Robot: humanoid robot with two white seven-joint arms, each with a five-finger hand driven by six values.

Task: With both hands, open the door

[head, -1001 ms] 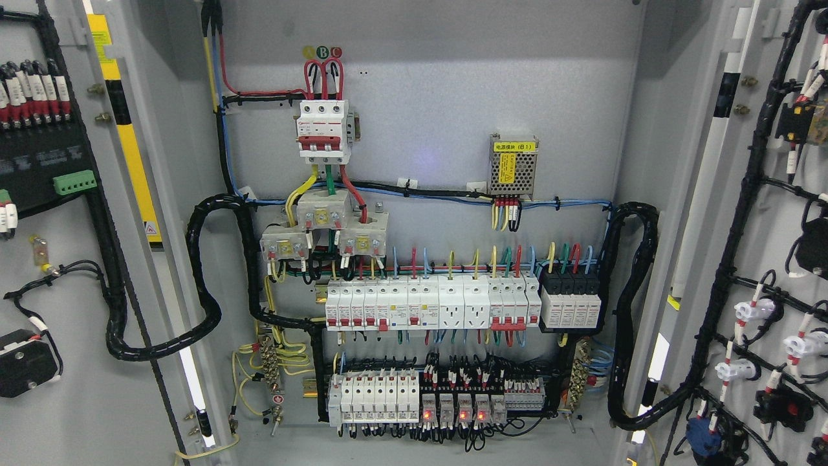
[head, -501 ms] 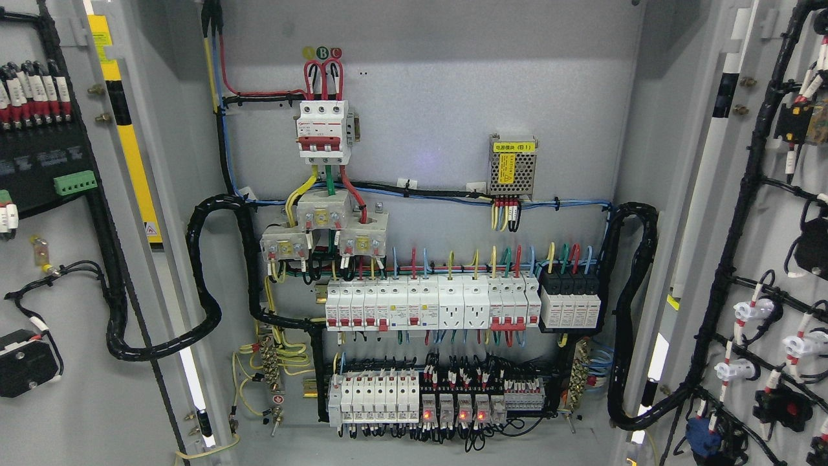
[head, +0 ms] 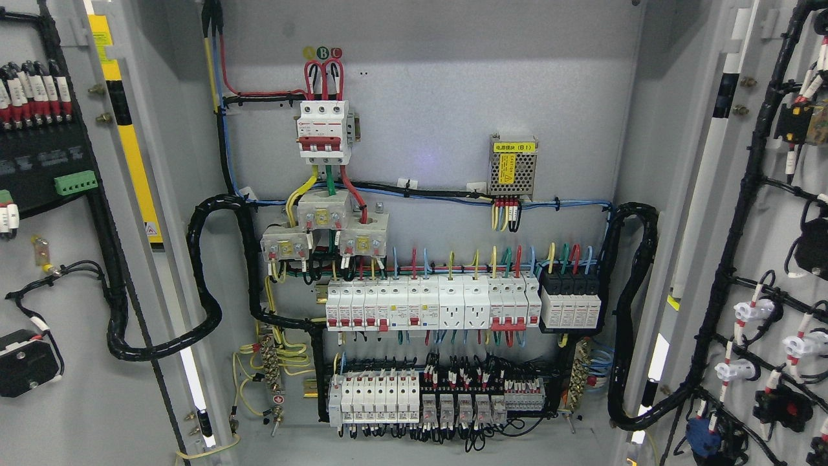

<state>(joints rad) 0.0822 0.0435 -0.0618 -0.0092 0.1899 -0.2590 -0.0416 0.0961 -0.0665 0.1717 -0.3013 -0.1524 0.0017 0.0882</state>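
The grey electrical cabinet stands wide open. Its left door (head: 71, 272) is swung out at the picture's left, with black modules and cable bundles on its inner face. Its right door (head: 776, 213) is swung out at the right, also carrying wired parts. Between them the back panel (head: 440, 84) shows a red-and-white main breaker (head: 323, 131), a power supply with a yellow label (head: 513, 166), and two rows of white breakers (head: 427, 304). Neither of my hands nor arms shows in the head view.
Thick black cable looms (head: 207, 278) loop from the panel to each door; the right one (head: 637, 304) hangs by the right hinge side. A yellow-and-black strip (head: 129, 142) runs down the left frame. A lower row of relays (head: 462, 408) sits near the cabinet bottom.
The small red lights on the lower relay row were lit in the earlier frames and are dark now. Doors and view have not moved.
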